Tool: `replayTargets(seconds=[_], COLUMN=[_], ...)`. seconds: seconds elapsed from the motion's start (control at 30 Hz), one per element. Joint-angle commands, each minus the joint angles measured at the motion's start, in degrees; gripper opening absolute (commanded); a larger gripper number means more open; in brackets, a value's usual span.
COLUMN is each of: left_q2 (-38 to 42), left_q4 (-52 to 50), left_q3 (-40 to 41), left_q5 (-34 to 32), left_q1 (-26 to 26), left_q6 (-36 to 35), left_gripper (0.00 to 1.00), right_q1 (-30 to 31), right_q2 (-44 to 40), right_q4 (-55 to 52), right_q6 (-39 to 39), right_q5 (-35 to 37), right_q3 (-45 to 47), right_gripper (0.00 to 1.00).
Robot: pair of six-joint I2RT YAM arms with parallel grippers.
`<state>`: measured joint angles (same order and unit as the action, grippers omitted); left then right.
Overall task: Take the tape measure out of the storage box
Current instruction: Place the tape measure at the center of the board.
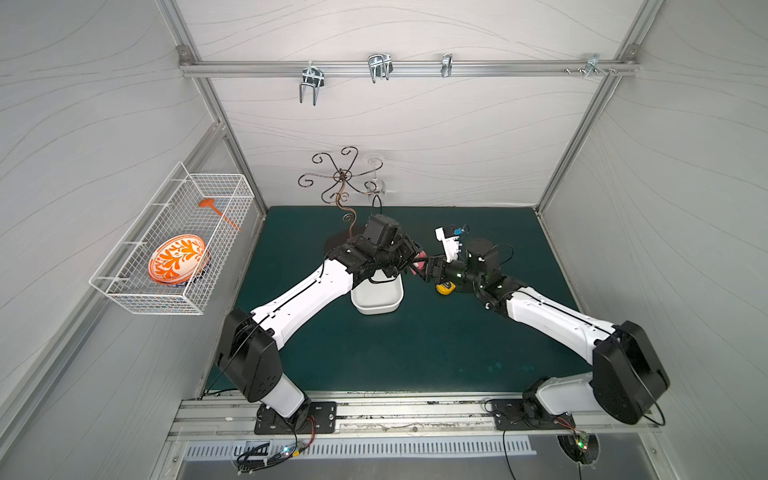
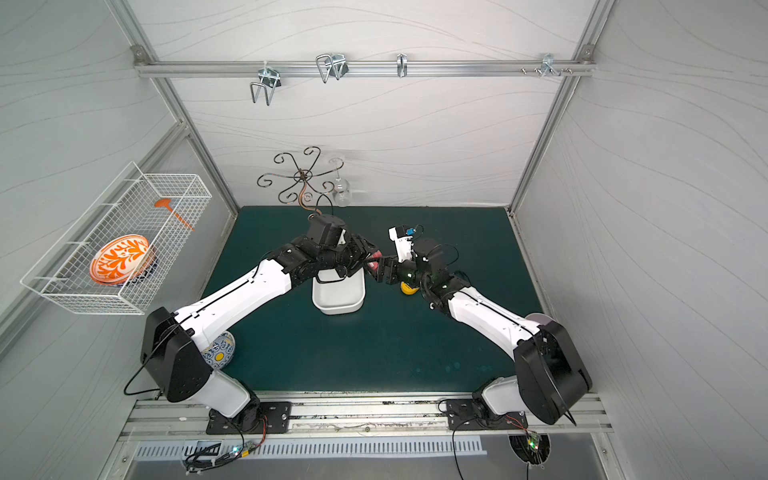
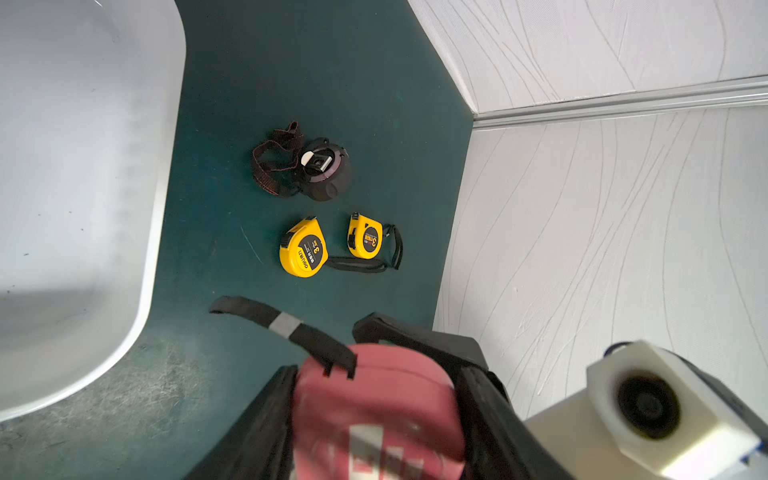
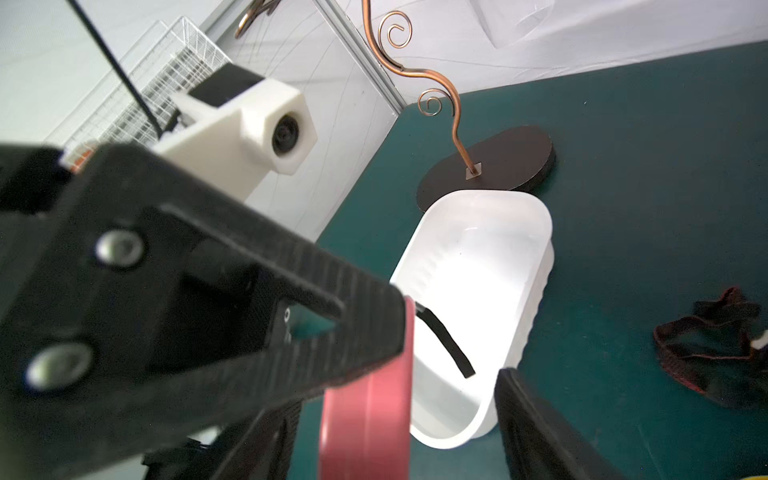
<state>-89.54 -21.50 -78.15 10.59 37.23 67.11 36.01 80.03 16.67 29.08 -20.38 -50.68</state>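
We see the left pincer clamped tight on the pink tape measure, pressing on its narrow edges and holding it in the air above the green bench. The black strap sticks out from the case.

Taking the back wall as twelve o'clock in both top views, the pink tape measure hangs just outside the rim of the storage box, at about two o'clock from it. The storage box sits on the bench near the centre, partly under the left arm's wrist.

The right pincer points in from three o'clock, facing the left one. Its jaws stand apart on either side of the pink case. In the right wrist view we make out a gap between the case and one finger, so it has hold of nothing.

At three o'clock from the box, a larger yellow tape measure and a smaller yellow tape measure lie side by side on the bench, with a black tape measure near them.

A copper scroll stand rises at twelve o'clock, just behind the box. At nine o'clock, a wire basket on the side wall holds an orange-patterned plate.
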Motion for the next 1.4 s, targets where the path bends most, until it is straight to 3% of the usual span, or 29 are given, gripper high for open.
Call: replayTargets(seconds=[0.0,0.2,0.4,0.43,0.53,0.6,0.73,1.03,1.37], left_q2=[1.9,2.1,2.0,2.0,2.9,3.6,5.8,10.7,12.7], left_q4=[2.7,2.3,2.0,1.4,-3.1,-6.8,-11.3,-11.7,-11.0], left_q3=[-0.8,-0.9,-1.0,-1.3,-3.1,-4.3,-4.0,2.1,6.0], left_q5=[-0.6,-1.6,-2.2,-2.7,-7.0,-10.9,-15.2,-16.8,-16.0], left_q1=[0.4,0.3,0.3,0.3,0.3,0.2,-1.0,-3.1,-4.3], left_q6=[0.3,-0.1,-0.8,-1.7,-7.4,-12.1,-18.3,-20.8,-21.3], left_gripper=[0.0,0.0,0.0,0.05,0.58,0.75,0.99,1.0,1.0], right_q1=[0.5,0.8,0.8,0.9,0.4,-1.0,-5.7,-17.1,-23.8], right_q2=[0.6,-0.1,-0.9,-1.4,-4.0,-5.8,-9.8,-15.9,-8.0], right_q4=[1.5,1.3,0.9,0.1,-3.1,-5.7,-10.7,-18.5,-20.3], right_q6=[0.0,0.6,1.1,1.0,1.2,2.4,5.3,9.5,11.5], right_q5=[-0.1,0.7,1.1,1.5,2.5,1.6,-1.3,-6.2,-8.3], right_q3=[-1.0,-0.2,0.3,0.4,1.6,3.1,7.6,16.6,19.4], right_gripper=[0.61,0.26,0.09,0.08,0.08,0.08,0.07,0.08,0.09])
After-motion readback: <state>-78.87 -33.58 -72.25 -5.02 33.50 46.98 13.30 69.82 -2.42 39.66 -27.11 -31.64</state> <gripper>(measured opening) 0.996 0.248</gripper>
